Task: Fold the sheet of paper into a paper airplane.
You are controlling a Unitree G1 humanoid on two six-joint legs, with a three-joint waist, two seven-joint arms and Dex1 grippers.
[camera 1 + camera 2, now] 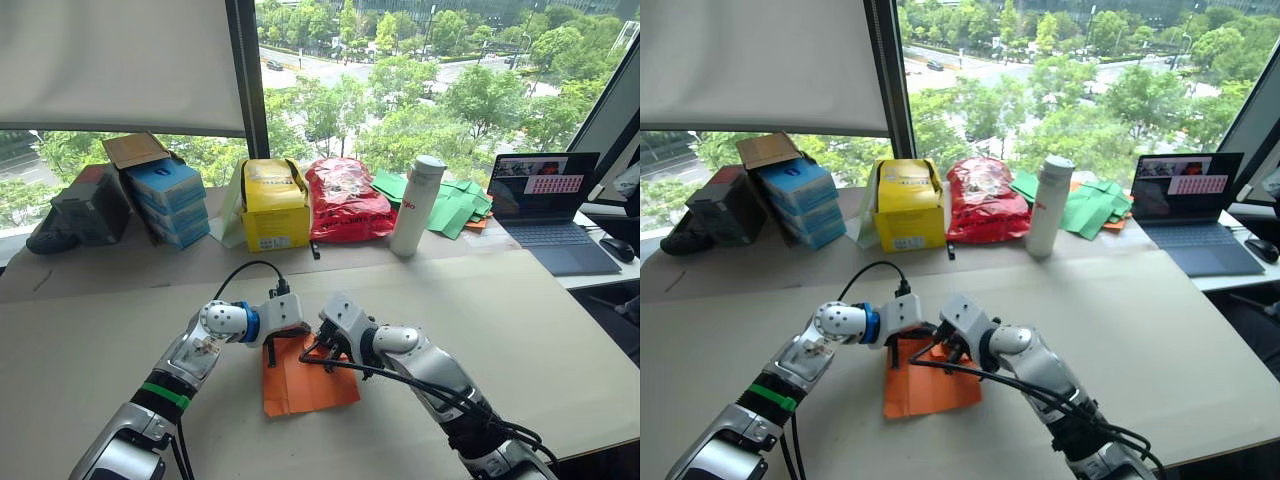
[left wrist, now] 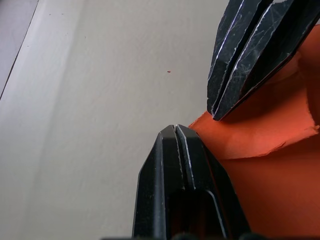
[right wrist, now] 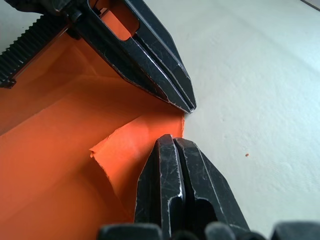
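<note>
1. Paper first: you see the sheet of paper [image 1: 305, 382], bright orange and partly folded, lying on the near middle of the pale table [image 1: 480, 310], between the two arms.
2. Your left gripper [image 1: 277, 343] is near the middle of the far edge of the sheet. In the left wrist view its two fingers [image 2: 185, 190] are pressed together, with nothing between them, and the tips are at the edge of the orange paper [image 2: 260, 165].
3. Your right gripper [image 1: 316, 350] is just beside the left one, on the same far edge. In the right wrist view its fingers [image 3: 182, 185] are also pressed together, resting on a small raised flap [image 3: 132, 147] near the edge.
4. The tips of the two grippers come close to each other at that edge; you cannot tell if they touch.
5. Along the far side, by the window, stand a yellow box [image 1: 273, 205], a red plastic bag [image 1: 345, 198], a white bottle [image 1: 417, 205], green paper pieces [image 1: 450, 205] and an open laptop [image 1: 550, 205].
</note>
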